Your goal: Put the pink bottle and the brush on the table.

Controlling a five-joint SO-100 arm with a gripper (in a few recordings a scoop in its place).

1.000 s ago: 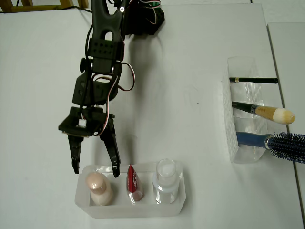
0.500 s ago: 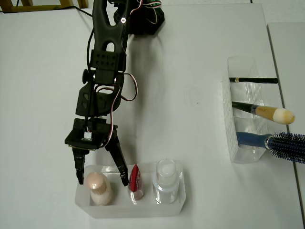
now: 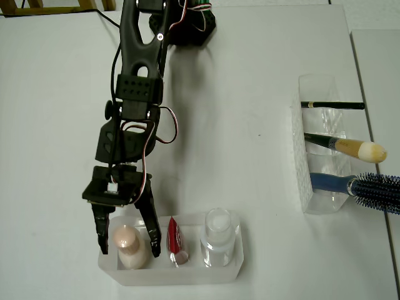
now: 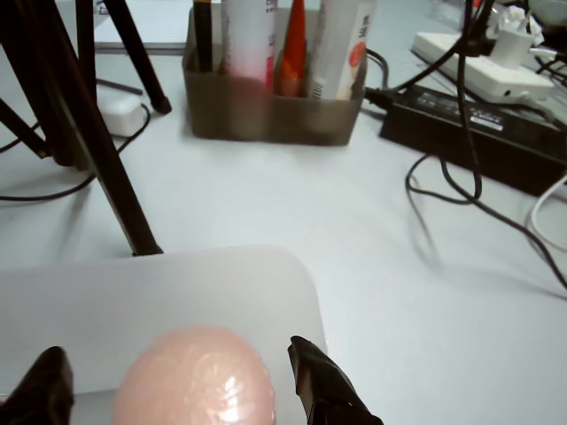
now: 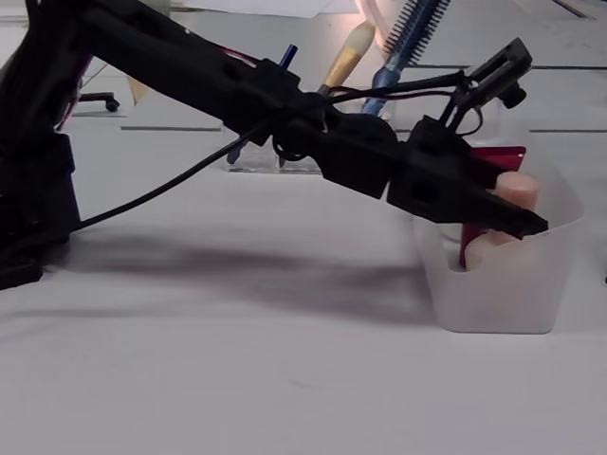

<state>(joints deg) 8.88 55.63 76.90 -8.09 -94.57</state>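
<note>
Pink bottle (image 3: 128, 244) between tool (image 3: 127, 239) fingers, body hidden

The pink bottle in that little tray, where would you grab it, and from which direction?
Probably at the rounded cap and narrow neck, coming from the side, nearly level. The pink bottle stands upright in the end compartment of the frosted tray, whose walls hide its squat body, with the red tube close beside it. The gripper already straddles the cap, jaws open on either side.
</note>
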